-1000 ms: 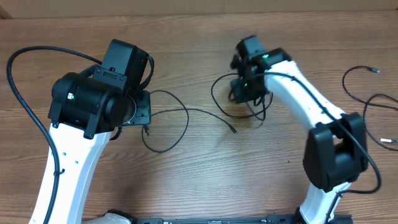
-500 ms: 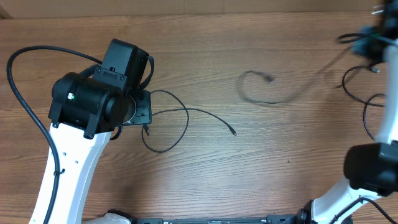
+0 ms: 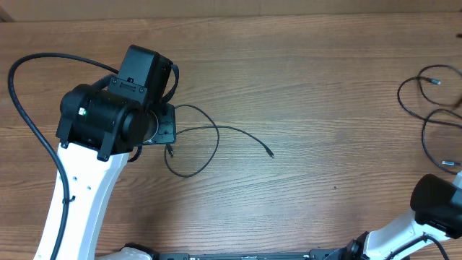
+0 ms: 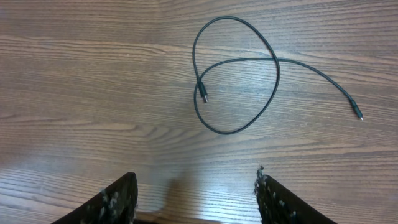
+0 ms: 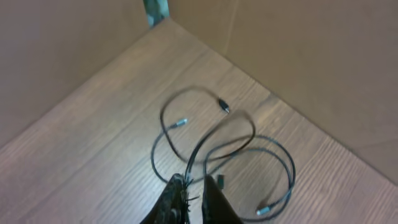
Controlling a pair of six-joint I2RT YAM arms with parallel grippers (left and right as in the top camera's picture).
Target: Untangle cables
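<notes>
cables [image 5: 217, 146] lie tangled at the right edge of the bench [image 3: 325, 87], right gripper [image 5: 193, 182] opening above them; left gripper [image 4: 194, 180] hangs released near a lone looped cable [image 4: 236, 81].

You see thin black cables [image 4: 277, 60] on a brown wood-grain desk [image 3: 325, 87]. Your left arm [image 3: 76, 209] is white with black joints and a small green light.
</notes>
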